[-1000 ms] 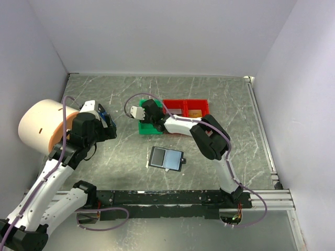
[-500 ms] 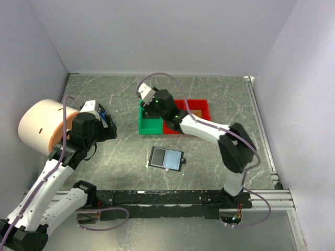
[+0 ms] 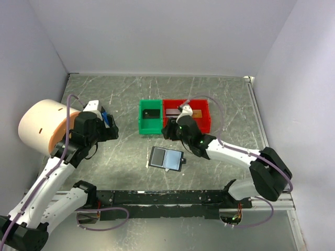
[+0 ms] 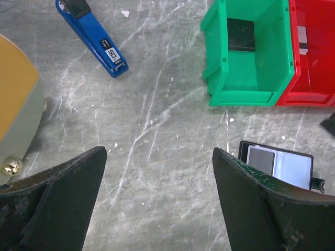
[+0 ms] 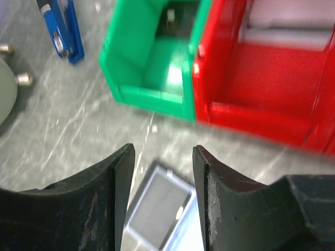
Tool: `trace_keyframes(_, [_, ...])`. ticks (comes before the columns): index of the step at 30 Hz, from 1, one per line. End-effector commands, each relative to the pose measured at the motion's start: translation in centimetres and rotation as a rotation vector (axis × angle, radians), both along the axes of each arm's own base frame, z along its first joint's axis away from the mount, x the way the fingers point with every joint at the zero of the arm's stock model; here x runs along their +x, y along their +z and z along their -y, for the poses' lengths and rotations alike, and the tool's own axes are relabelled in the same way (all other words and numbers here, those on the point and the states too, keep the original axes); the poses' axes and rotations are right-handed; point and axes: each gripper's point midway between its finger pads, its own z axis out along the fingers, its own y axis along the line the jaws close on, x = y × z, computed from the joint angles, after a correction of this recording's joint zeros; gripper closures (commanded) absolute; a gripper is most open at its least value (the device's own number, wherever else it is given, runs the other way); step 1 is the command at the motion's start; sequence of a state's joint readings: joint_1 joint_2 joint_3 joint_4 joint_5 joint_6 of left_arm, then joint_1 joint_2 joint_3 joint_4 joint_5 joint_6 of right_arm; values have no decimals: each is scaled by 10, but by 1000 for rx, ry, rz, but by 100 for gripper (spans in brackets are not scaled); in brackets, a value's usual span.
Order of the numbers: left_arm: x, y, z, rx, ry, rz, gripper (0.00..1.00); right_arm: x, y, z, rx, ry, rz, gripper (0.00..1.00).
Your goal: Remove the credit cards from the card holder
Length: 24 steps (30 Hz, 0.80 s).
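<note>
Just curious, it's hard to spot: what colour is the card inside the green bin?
Black. The card sits in the green bin, clearest in the left wrist view.

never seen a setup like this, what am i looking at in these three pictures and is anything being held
Two robot arms are bolted at the near edge of a table. One picture looks down from above. The other two come from a camera on each wrist, so each arm's own tool shows at the bottom. The left tool and right tool are both open and hold nothing. On the table lie an open black card holder, a green bin with a black card inside, a red bin beside it, and a blue stick-shaped object.
</note>
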<state>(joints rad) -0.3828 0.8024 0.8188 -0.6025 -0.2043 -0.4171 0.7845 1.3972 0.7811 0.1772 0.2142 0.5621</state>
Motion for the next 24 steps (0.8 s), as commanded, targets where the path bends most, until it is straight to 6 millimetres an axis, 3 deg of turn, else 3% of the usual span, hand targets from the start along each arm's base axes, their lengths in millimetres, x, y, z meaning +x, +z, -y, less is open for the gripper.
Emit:
trace_keyframes(1, [3,-3,5,-16,-26,8,5,-42,-5,-4,278,-20,-210,51])
trace_keyframes(5, [2,-16,24,-143,-10,-77,4,-56,-16,9,302,-58,-259,49])
trace_keyframes(8, [7,-7,71,-359,-160,-55,7,-65,-27,10,296,-59,-324,50])
trace_keyframes(13, [6,-6,112,-542,-256,-125,9,-80,-40,7,387,-75,-380,52])
trace_keyframes(17, [-3,-26,129,-508,-309,-156,12,-94,-48,10,478,-73,-418,56])
trace_keyframes(21, [-15,-50,152,-485,-393,-211,15,-102,-62,6,437,-38,-462,61])
trace_keyframes(24, [-21,-72,158,-419,-390,-270,21,-104,-69,-1,394,6,-483,64])
